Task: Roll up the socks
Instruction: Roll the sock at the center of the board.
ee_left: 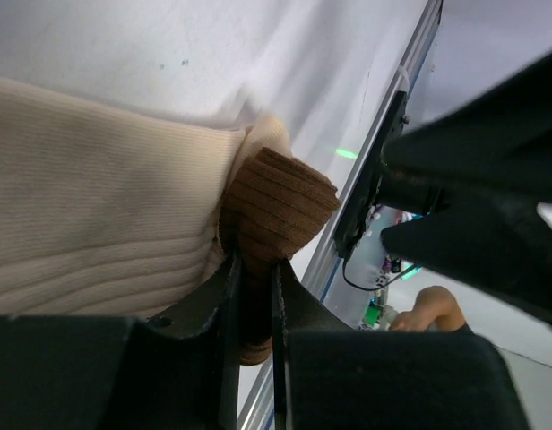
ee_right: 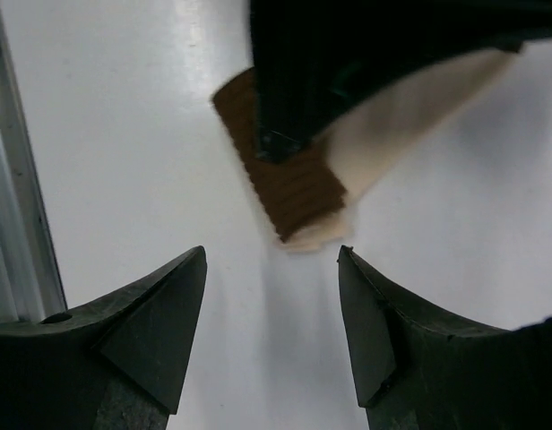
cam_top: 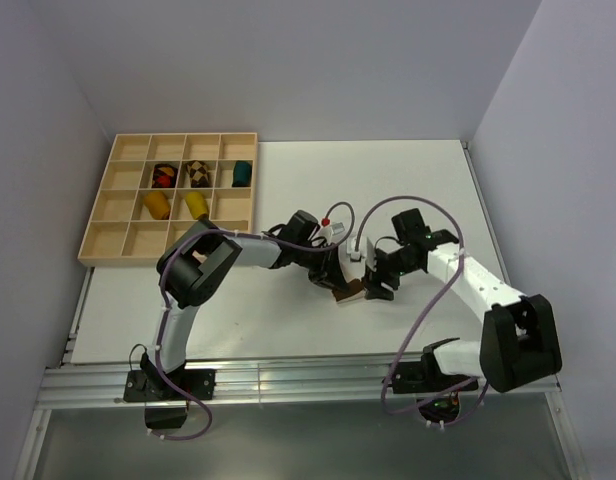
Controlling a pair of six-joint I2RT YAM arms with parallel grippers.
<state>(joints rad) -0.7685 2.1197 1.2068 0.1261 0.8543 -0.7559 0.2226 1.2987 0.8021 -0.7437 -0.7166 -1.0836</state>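
Sock (ee_left: 97, 206), cream with a brown ribbed end, lies mid-table between the two arms, toward the front. Left gripper (ee_left: 255, 269) pinches that brown end, jaws nearly together with fabric between them. Right gripper (ee_right: 271, 260) hangs just short of the same end, jaws spread, touching nothing. Step in hand, as I read it: starting the roll from the brown end. To do it well, hold the left pinch as anchor, bring the right jaws down astride the end, catch every layer, and turn tight so no slack builds. The two sets of fingers sit very near each other, so approach slowly. Room: bare table (cam_top: 188, 310) lies on both sides. The rail (cam_top: 288, 375) at the front edge is near, so roll away from it along the cream body. Tray (cam_top: 256, 180) stands well apart, far left.
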